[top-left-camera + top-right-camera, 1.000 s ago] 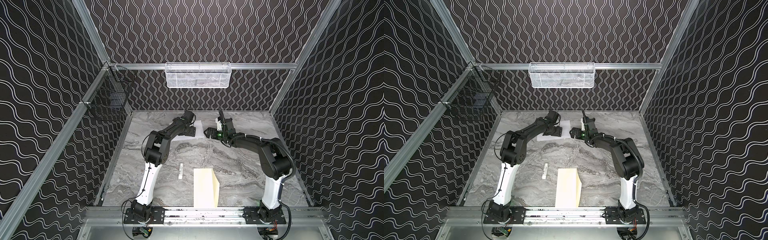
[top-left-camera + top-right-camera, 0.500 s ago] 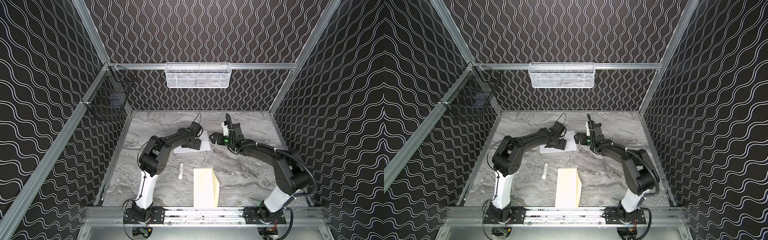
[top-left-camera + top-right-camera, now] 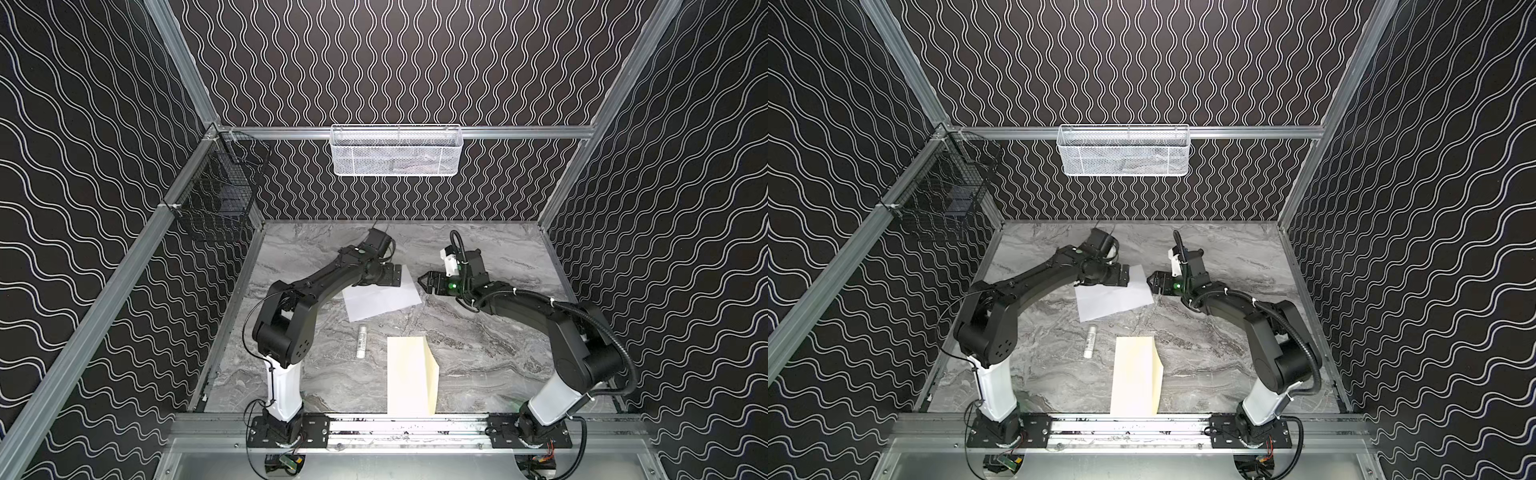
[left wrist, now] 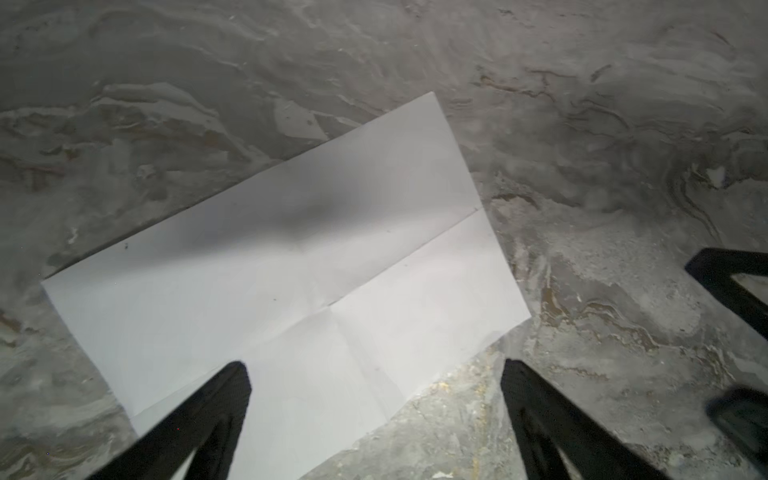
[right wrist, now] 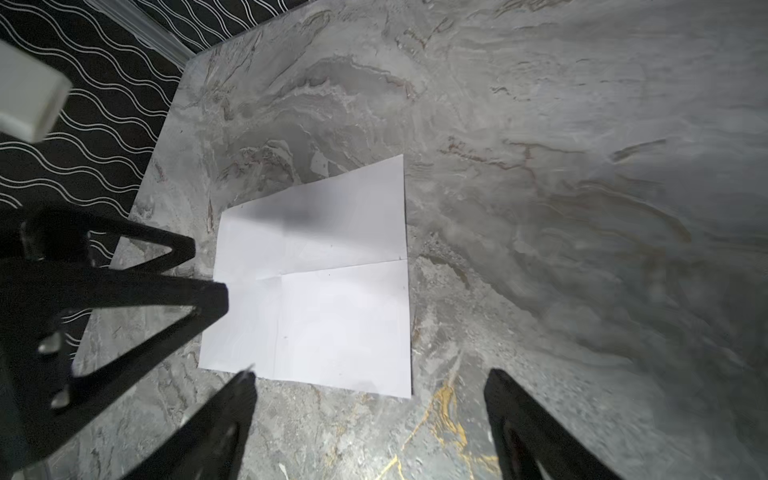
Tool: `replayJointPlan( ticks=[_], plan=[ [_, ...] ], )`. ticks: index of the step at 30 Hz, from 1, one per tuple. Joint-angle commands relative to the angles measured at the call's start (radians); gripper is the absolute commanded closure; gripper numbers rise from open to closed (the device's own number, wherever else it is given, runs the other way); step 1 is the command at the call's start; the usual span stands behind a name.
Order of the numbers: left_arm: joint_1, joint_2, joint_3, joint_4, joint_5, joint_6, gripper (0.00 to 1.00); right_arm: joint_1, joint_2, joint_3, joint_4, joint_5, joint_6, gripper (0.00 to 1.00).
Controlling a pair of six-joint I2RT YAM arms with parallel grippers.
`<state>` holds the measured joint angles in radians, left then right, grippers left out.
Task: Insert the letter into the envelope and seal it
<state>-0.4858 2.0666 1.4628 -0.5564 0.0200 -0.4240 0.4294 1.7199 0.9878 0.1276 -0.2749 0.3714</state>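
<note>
Item: letter (image 3: pixel 380 297), flat, far-centre of the desk (image 3: pixel 478 345), long axis across it. We find the left hand (image 3: pixel 395 275) over its far edge and the right hand (image 3: pixel 422 280) just off its right edge, both spread and holding nothing. We judge the left nearer. The envelope (image 3: pixel 409 374) lies at the near edge.

I count one letter (image 3: pixel 380 297), one envelope (image 3: pixel 409 376), one white stick (image 3: pixel 362 341). One white mesh basket (image 3: pixel 397 151), one black wire basket (image 3: pixel 220 195). Left gripper (image 4: pixel 374 365), right gripper (image 5: pixel 370 374): two total.
</note>
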Motion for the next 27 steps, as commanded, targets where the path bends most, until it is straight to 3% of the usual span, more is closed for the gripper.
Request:
replayJointPlan(
  ticks=[1,6,11,15,27],
  plan=[
    [0.054,-0.034,-0.071,0.016,0.073,-0.033,0.01,-0.001,0.058,0.059,0.023,-0.044,-0.029,0.15],
    [0.137,-0.042,-0.11,0.029,0.111,-0.041,0.01,-0.007,0.17,0.155,-0.003,-0.063,-0.042,0.19],
    [0.148,0.001,-0.099,0.041,0.137,-0.042,0.01,-0.024,0.271,0.203,0.017,-0.09,-0.021,0.21],
    [0.154,0.056,-0.092,0.091,0.238,-0.021,0.01,-0.047,0.329,0.211,0.04,-0.139,0.026,0.24],
    [0.154,0.171,0.011,0.127,0.321,-0.027,0.01,-0.063,0.342,0.139,0.091,-0.185,0.045,0.32]
  ],
)
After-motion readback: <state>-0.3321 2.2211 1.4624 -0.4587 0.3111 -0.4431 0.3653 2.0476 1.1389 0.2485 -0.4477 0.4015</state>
